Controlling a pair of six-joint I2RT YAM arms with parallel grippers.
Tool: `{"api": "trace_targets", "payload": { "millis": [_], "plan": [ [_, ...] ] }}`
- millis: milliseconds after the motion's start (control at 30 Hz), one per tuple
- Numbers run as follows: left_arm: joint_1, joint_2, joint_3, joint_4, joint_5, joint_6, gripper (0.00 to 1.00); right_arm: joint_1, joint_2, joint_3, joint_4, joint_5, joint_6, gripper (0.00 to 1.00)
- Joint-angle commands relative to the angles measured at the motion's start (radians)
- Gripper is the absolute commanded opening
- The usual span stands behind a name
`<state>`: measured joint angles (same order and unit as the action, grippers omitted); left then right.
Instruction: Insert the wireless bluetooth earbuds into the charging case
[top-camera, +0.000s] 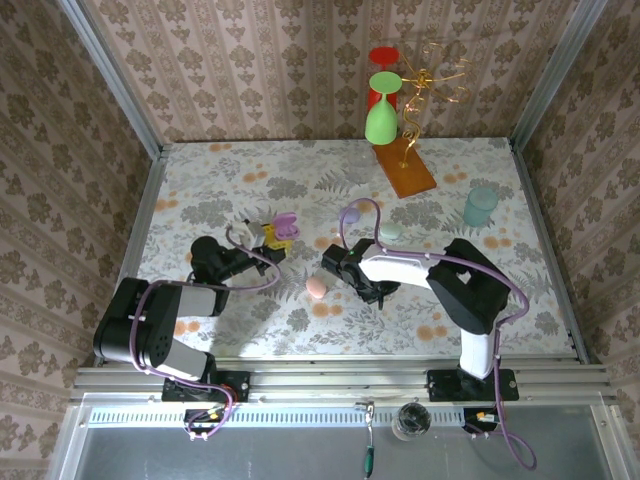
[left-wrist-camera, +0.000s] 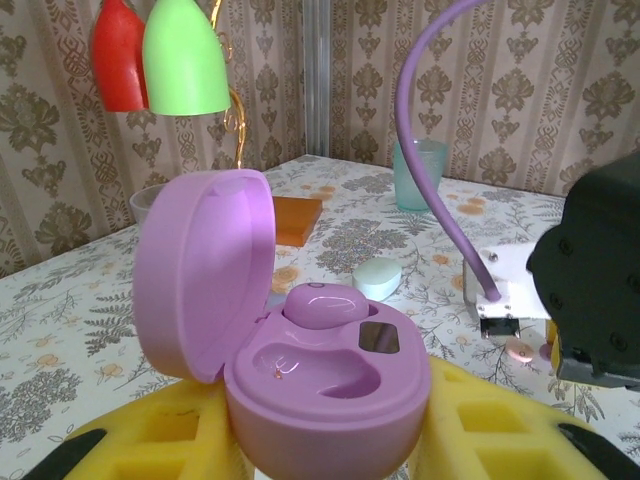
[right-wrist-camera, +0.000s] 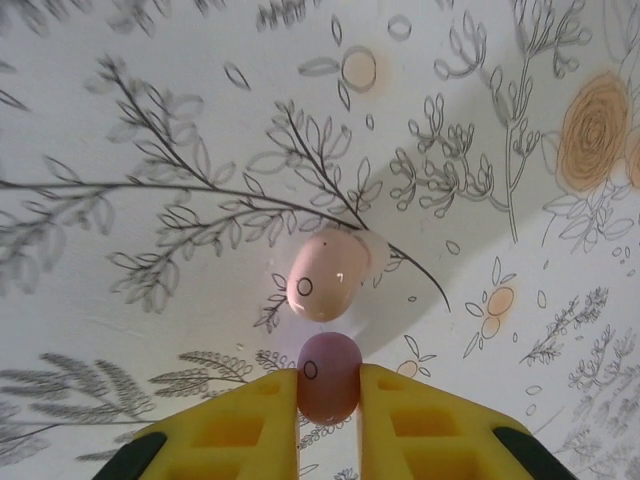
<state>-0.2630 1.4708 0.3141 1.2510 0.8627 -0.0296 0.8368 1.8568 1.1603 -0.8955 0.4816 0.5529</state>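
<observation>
My left gripper (left-wrist-camera: 330, 440) is shut on the base of a lilac charging case (left-wrist-camera: 330, 385) whose lid (left-wrist-camera: 200, 270) stands open. One lilac earbud (left-wrist-camera: 325, 305) sits in the case's far slot, and the near slot (left-wrist-camera: 320, 365) is hollow. From above, the case (top-camera: 285, 222) is left of centre at my left gripper (top-camera: 272, 240). My right gripper (right-wrist-camera: 328, 388) is shut on a second lilac earbud (right-wrist-camera: 328, 375), held just above the tablecloth. A pale pink earbud (right-wrist-camera: 325, 275) lies on the cloth just beyond those fingertips; from above this pink earbud (top-camera: 316, 288) is hidden under my right gripper (top-camera: 330, 268).
A closed mint case (top-camera: 390, 230) lies behind the right arm. At the back stand an orange base (top-camera: 405, 170) with a wire rack holding a green glass (top-camera: 381, 110) and a red glass (top-camera: 383, 60). A teal cup (top-camera: 480, 205) stands back right. Patterned walls enclose the table.
</observation>
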Motion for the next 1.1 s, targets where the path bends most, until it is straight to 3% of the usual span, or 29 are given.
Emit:
{"api": "trace_targets", "payload": {
  "millis": [0,433,633,1067],
  "plan": [
    [-0.032,0.016,0.017,0.036,-0.012,0.034,0.31,-0.001,-0.114,-0.019,0.075,-0.027,-0.013,0.21],
    [-0.175,0.139,0.112,0.041,-0.094,0.074,0.30,-0.104,-0.498,-0.126,0.486,-0.449,-0.035,0.22],
    [-0.242,0.180,0.159,0.041,-0.118,0.100,0.30,-0.144,-0.528,-0.118,0.632,-0.617,0.007,0.22],
    [-0.312,0.216,0.204,0.041,-0.147,0.143,0.30,-0.149,-0.475,-0.045,0.677,-0.652,-0.001,0.22]
  ]
}}
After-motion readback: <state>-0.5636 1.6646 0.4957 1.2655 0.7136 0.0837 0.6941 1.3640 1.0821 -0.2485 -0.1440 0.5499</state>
